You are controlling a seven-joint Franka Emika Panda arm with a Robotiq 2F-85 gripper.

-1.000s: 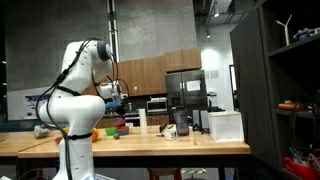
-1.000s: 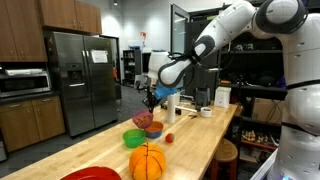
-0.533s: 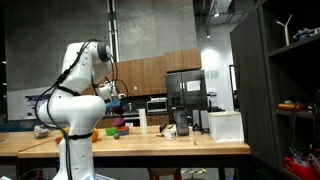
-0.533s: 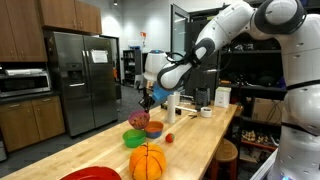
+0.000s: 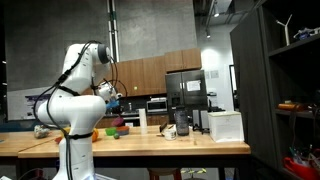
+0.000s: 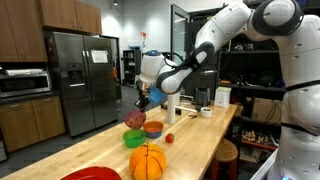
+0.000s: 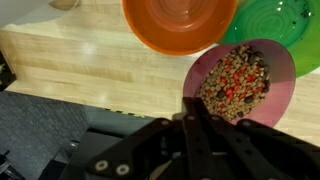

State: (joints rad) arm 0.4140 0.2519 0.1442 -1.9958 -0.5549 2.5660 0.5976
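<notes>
The long wooden counter (image 6: 205,130) carries everything here, and my arm (image 6: 232,28) reaches out across it from one long side. A basketball (image 6: 148,161) sits at the near end in an exterior view, well apart from where I work.

Beneath my wrist are three bowls. The green bowl (image 7: 290,22) and the orange bowl (image 7: 180,22) rest on the wood just beside each other. The pink bowl (image 7: 286,68) hangs above them, off the counter, and overlaps both in the wrist view. My gripper (image 7: 196,108) is pressed together on the pink bowl's near rim, pinching the thin wall between the fingers. That rim is the only part narrow enough for me to grasp, and I judge that a grip there keeps the bowl's mouth up. It holds a heap of mixed beans (image 7: 238,82), so level carriage matters.

The counter's edge runs slantwise just below my fingers in the wrist view, with dark floor beyond it; a tilt on that side would likely send beans over. Bare wood lies open beside the orange bowl, away from the green one. That looks like the freest room for moving.
</notes>
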